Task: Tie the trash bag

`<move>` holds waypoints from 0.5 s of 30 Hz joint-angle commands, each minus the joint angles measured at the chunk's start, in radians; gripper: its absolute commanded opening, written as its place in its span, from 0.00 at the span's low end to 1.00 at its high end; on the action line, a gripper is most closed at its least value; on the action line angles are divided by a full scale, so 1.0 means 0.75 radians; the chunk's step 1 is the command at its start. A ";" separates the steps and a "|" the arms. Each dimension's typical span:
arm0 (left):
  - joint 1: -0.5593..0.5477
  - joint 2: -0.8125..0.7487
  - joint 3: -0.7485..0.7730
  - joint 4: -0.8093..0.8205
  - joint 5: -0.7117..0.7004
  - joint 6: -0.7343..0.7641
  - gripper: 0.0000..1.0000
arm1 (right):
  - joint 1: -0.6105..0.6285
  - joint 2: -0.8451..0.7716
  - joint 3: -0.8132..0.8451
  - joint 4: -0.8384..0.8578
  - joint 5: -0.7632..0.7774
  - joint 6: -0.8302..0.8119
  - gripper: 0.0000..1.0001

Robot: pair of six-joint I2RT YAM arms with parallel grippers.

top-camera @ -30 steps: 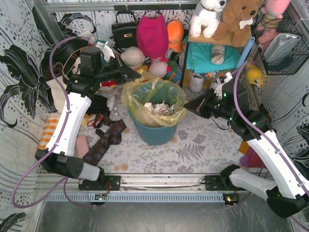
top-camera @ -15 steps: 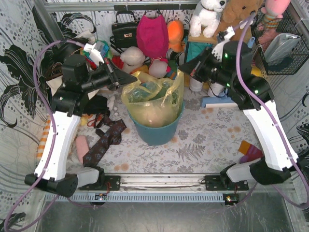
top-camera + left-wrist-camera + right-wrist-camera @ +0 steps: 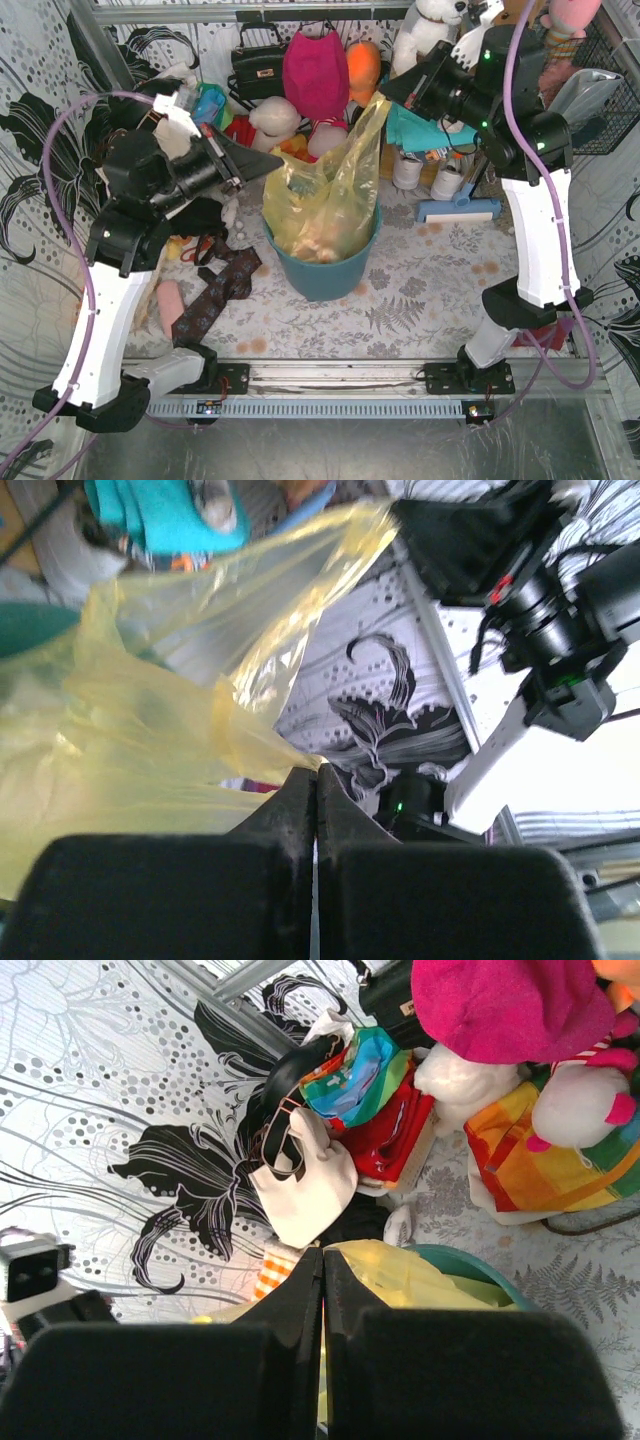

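Both pairs of jaws pinch one trash bag (image 3: 322, 205), standing in one bin (image 3: 325, 278).

Bright and even from above in the top view, with soft little shadows by the teal bin (image 3: 325, 280). Sharp there, a bit bent near the corners. Blurry in the left wrist view: trash bag (image 3: 150, 710) glowing yellow, left gripper (image 3: 316, 780) dark and fuzzy, right arm (image 3: 500, 765) washed-out white. Clearer in the right wrist view, fuzzy only on the close right gripper (image 3: 322, 1265) and the left arm at the left edge.
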 commanded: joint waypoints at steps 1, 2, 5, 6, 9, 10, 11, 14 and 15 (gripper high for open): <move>-0.004 0.050 0.223 -0.011 -0.155 0.053 0.00 | -0.075 -0.033 0.044 0.062 -0.133 -0.016 0.00; -0.002 0.074 0.286 -0.052 -0.190 0.078 0.00 | -0.090 -0.043 0.047 0.075 -0.141 -0.016 0.00; -0.002 0.141 0.473 -0.144 -0.285 0.131 0.00 | -0.125 -0.103 0.040 0.116 -0.134 -0.016 0.00; -0.003 0.159 0.521 -0.154 -0.300 0.137 0.00 | -0.133 -0.119 0.027 0.132 -0.125 -0.016 0.00; -0.004 0.172 0.586 -0.131 -0.325 0.126 0.00 | -0.138 -0.167 -0.037 0.183 -0.110 -0.010 0.00; -0.002 0.169 0.579 -0.115 -0.332 0.124 0.00 | -0.138 -0.180 -0.060 0.189 -0.112 -0.009 0.00; -0.002 0.165 0.569 -0.118 -0.346 0.134 0.00 | -0.139 -0.195 -0.096 0.189 -0.114 -0.011 0.00; -0.003 0.137 0.431 -0.196 -0.434 0.173 0.00 | -0.138 -0.306 -0.358 0.251 -0.125 -0.022 0.00; -0.002 0.101 0.332 -0.185 -0.475 0.176 0.00 | -0.138 -0.370 -0.501 0.306 -0.134 -0.013 0.00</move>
